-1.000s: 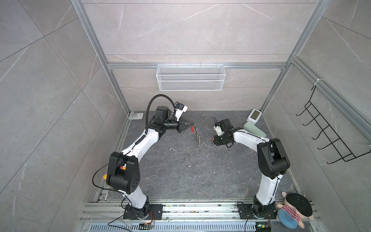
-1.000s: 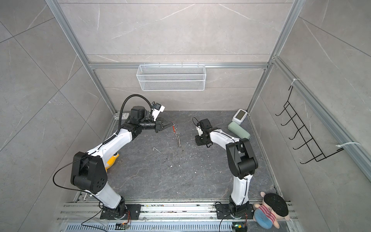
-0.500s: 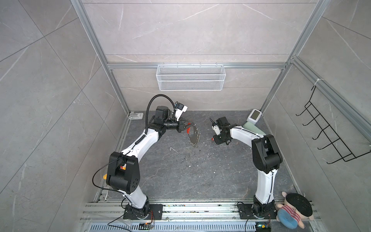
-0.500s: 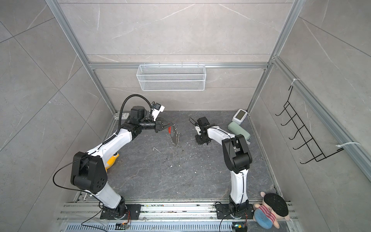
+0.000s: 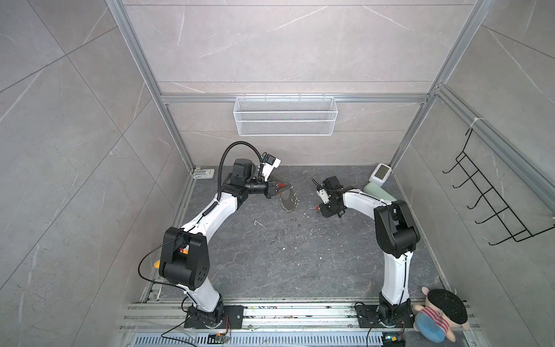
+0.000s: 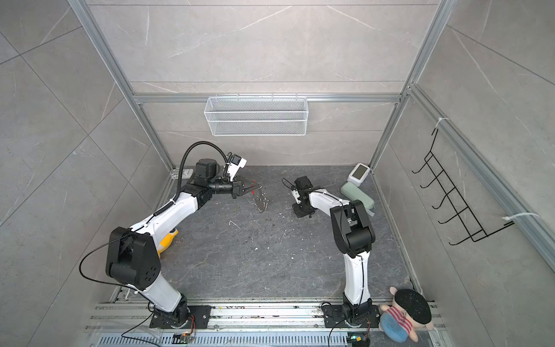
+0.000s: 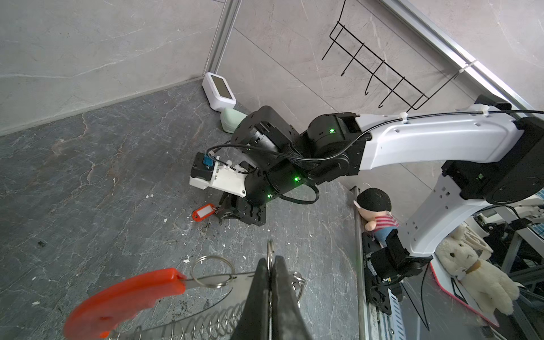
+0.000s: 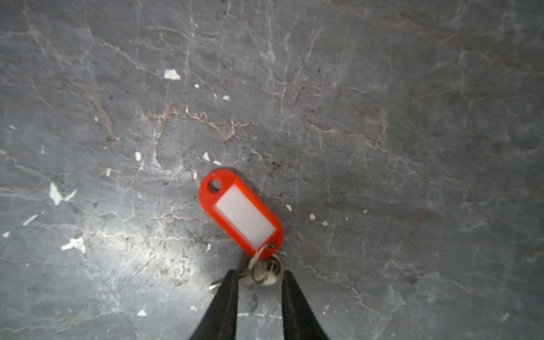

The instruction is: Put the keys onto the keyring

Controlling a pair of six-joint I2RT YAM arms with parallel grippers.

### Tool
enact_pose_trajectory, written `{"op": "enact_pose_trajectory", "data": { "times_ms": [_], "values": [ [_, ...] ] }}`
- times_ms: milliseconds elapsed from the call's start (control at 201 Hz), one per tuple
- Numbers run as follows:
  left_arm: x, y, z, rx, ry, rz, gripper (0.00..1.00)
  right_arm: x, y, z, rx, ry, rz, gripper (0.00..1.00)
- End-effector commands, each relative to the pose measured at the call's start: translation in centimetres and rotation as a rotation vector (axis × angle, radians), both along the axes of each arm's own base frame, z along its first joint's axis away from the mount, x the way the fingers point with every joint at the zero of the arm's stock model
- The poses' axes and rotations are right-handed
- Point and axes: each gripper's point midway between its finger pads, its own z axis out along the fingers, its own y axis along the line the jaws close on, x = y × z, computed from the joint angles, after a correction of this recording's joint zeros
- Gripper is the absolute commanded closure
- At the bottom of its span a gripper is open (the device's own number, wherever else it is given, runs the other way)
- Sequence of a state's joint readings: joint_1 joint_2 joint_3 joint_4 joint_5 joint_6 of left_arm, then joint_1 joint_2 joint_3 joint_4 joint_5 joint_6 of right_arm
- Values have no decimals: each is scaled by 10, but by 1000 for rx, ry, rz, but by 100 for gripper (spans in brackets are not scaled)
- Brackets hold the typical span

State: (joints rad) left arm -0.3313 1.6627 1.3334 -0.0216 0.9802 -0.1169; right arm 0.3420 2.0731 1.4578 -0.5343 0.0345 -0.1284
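In both top views my left gripper [image 5: 282, 187] [image 6: 253, 189] holds the keyring [image 5: 289, 200] [image 6: 260, 202] above the floor. The keyring is a grey band fringed with silver loops, with a curved red strip [image 7: 123, 300]. In the left wrist view the left gripper [image 7: 270, 262] is shut on the band. The keys, a red tag with a white window [image 8: 241, 215] [image 7: 203, 212] joined to a small metal key [image 8: 265, 275], lie on the floor. My right gripper [image 8: 259, 273] [image 5: 322, 208] points down at the floor, its fingertips open on either side of the key head.
A white device [image 5: 380, 173] and a pale green case [image 5: 379, 192] sit in the back right corner. A wire basket [image 5: 285, 115] hangs on the back wall, a black hook rack [image 5: 492, 198] on the right wall. A plush doll [image 5: 441, 315] lies front right.
The keyring has turned in my left gripper from edge-on to showing its broad side. My right gripper has narrowed around the key, and the right arm's elbow has shifted left.
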Motion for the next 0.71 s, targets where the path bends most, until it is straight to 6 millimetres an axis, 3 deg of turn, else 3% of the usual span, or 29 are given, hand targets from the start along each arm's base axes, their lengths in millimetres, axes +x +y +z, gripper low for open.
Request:
{"op": "enact_pose_trajectory", "data": {
  "times_ms": [0,304,538,593,702],
  "values": [
    [-3,-4,26,-46,-60,-47,100,4,-1,-7,-21,13,10,71],
    [-3,-5,24,-48,-44,-55,100,5,0,-11,-27,32,11,79],
    [-3,-6,22,-49,-37,-61,100,3,1,-11,-19,35,17,92],
    [-3,-6,22,-48,-34,-61,100,3,2,-8,-14,27,19,100],
    [-3,-6,21,-48,-30,-65,100,2,7,4,21,12,30,100]
  ]
}}
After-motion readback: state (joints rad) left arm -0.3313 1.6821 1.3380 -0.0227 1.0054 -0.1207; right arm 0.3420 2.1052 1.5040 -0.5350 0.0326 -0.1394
